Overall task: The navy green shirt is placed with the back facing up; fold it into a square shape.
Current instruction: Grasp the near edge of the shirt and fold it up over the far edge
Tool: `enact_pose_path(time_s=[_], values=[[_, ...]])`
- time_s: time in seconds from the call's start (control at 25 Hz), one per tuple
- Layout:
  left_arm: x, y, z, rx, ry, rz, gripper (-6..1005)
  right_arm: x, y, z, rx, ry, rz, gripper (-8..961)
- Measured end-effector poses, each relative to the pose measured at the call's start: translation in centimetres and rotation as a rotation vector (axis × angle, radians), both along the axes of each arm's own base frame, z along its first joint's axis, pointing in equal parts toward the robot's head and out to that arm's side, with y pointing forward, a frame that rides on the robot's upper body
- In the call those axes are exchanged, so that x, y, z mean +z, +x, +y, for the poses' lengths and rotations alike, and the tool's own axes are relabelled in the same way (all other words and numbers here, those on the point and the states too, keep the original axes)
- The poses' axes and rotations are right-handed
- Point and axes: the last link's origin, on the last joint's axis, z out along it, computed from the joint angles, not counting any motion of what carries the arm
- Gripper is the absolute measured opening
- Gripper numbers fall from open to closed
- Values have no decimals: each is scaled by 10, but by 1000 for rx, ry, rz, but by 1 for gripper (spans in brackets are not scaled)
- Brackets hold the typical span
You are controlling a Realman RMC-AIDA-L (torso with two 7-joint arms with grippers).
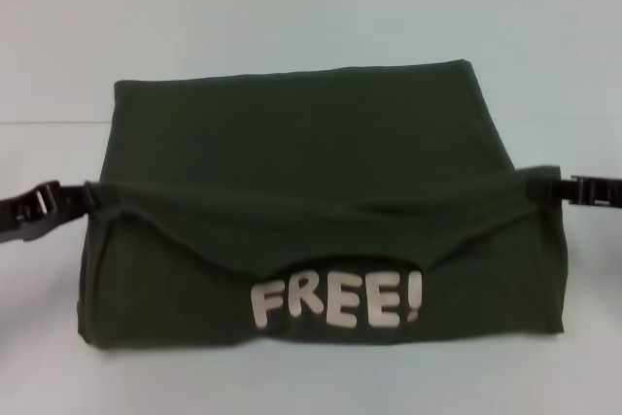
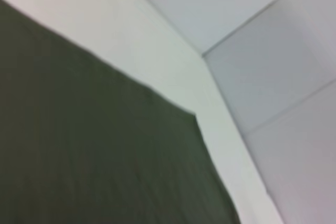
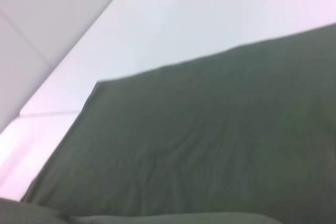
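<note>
- White letters reading FREE! (image 1: pixel 337 302) sit nearest the camera, on the part of the shirt (image 1: pixel 292 133) that shows under the lifted near edge; so the shirt is not plain.
- Left hand (image 1: pixel 86 199) pinches the left end of that raised edge, fingers pressed together on the cloth.
- Right hand (image 1: pixel 540 186) pinches the right end the same way, and the cloth sags in a shallow curve between the two.
- Beyond the hands the shirt lies flat on the pale bench (image 1: pixel 311 7), its far edge straight; both wrist views show only dark cloth (image 2: pixel 94 156) and bench.
- Step in hand, as I judge it: a crosswise fold, with the near edge held up.
- Next move calls for both hands to travel together and level toward the far edge, then let go evenly so the corners line up.
</note>
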Motion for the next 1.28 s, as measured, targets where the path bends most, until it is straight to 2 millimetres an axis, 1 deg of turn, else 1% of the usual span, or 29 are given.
enact_pose_path(time_s=[0.2, 0.36, 0.52, 0.68, 0.92, 1.28], values=[[2, -2, 1, 13, 77, -34, 26, 5, -3, 7, 0, 70, 32, 60], [-6, -6, 4, 40, 128, -19, 27, 4, -1, 13, -20, 109, 15, 61], [-18, -7, 7, 40, 180, 7, 27, -8, 3, 18, -34, 123, -16, 61], [-28, -1, 15, 23, 229, 40, 27, -19, 5, 21, -45, 127, -53, 61], [-34, 1, 29, 26, 264, 113, 26, -31, 2, 24, -48, 134, -92, 61], [-42, 9, 46, -14, 323, 229, 27, -40, -2, 31, -57, 162, -111, 61]])
